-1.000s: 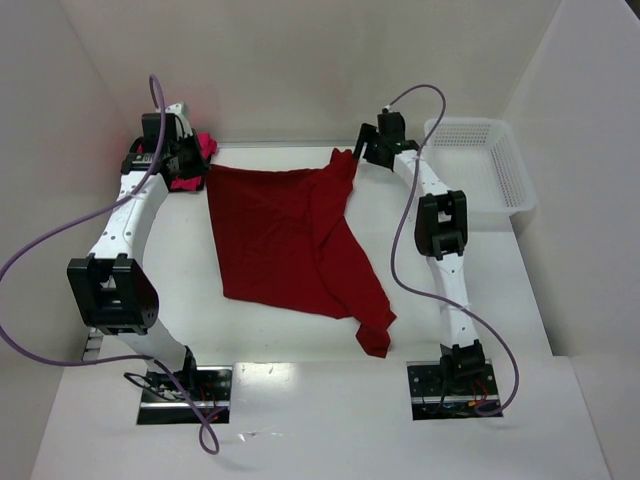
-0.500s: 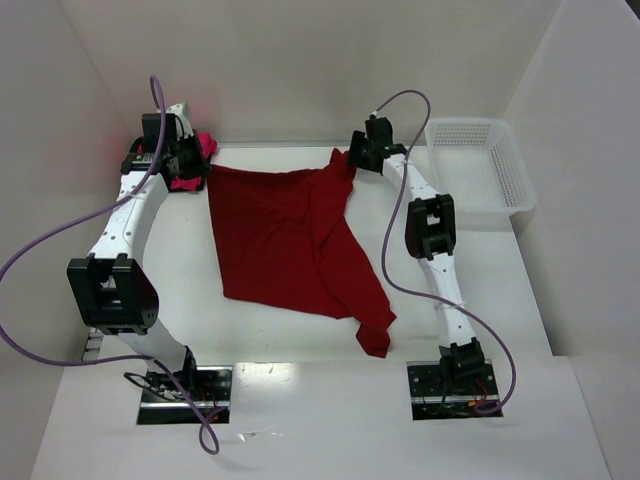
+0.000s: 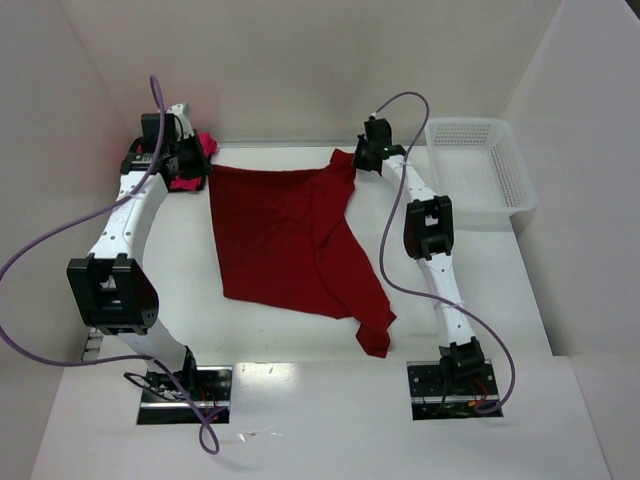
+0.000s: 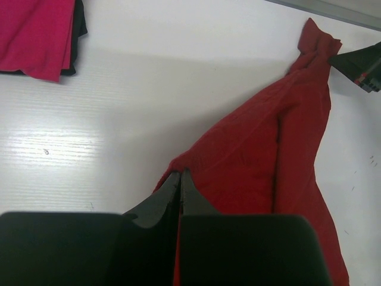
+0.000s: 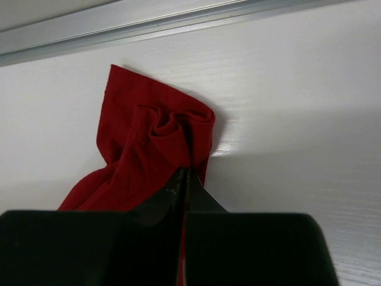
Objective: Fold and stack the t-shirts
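Note:
The dark crimson t-shirt (image 3: 290,240) lies spread across the middle of the table, with a tail trailing toward the near edge. My left gripper (image 3: 203,170) is shut on its far left corner; in the left wrist view the cloth (image 4: 262,155) is pinched between the closed tips (image 4: 180,174). My right gripper (image 3: 358,160) is shut on the bunched far right corner (image 5: 149,143), its tips (image 5: 184,171) pressed together on the fabric. The magenta-pink t-shirt (image 3: 203,148) lies folded at the far left behind the left wrist, and the left wrist view shows it (image 4: 36,30) on something dark.
A white mesh basket (image 3: 480,170) stands at the far right of the table. A metal rail (image 5: 149,21) runs along the foot of the back wall, just beyond the shirt. Side walls close in the table left and right.
My right gripper has moved left onto the shirt's far right corner and closed on it. The left arm and the shirt's spread have stayed the same.

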`<control>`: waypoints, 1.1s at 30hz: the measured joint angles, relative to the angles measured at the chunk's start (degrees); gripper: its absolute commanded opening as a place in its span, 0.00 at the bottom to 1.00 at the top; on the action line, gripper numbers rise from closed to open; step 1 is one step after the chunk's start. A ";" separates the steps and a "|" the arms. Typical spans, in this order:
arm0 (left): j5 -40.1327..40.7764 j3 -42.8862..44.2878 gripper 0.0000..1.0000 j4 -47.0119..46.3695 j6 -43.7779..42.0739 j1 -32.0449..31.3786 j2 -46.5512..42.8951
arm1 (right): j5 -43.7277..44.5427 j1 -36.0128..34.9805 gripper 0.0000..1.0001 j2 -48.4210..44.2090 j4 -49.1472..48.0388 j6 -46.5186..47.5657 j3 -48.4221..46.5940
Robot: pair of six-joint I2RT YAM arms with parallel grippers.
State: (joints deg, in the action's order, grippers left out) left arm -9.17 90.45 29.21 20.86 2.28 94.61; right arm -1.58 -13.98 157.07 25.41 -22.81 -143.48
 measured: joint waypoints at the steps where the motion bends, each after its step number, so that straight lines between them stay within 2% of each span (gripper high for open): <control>1: -0.09 0.00 0.00 0.00 0.00 0.11 0.00 | -0.04 0.00 0.00 0.04 0.13 -0.28 -0.48; 10: -0.17 0.96 0.00 1.40 0.02 1.99 -0.39 | -0.39 -0.02 0.00 0.39 2.29 -0.02 -5.92; 14: -0.07 3.50 0.00 2.91 -0.15 2.97 -2.43 | 1.01 -0.02 0.00 -4.20 5.55 1.92 -6.05; 19: 0.50 9.64 0.00 3.96 -1.22 4.07 -4.68 | 2.97 -0.02 0.00 -15.43 8.85 4.87 -8.15; 25: 1.51 15.63 0.00 3.91 -1.44 4.37 -9.09 | 4.46 -0.02 0.00 -35.23 8.81 8.17 -11.30; 33: 1.57 17.46 0.00 4.17 -1.38 4.37 -12.66 | 5.25 -0.02 0.00 -50.42 8.20 10.08 -8.59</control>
State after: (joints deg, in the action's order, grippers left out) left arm -7.60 107.92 33.39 19.49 6.66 81.95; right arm 3.66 -14.00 106.65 33.61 -12.73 -152.07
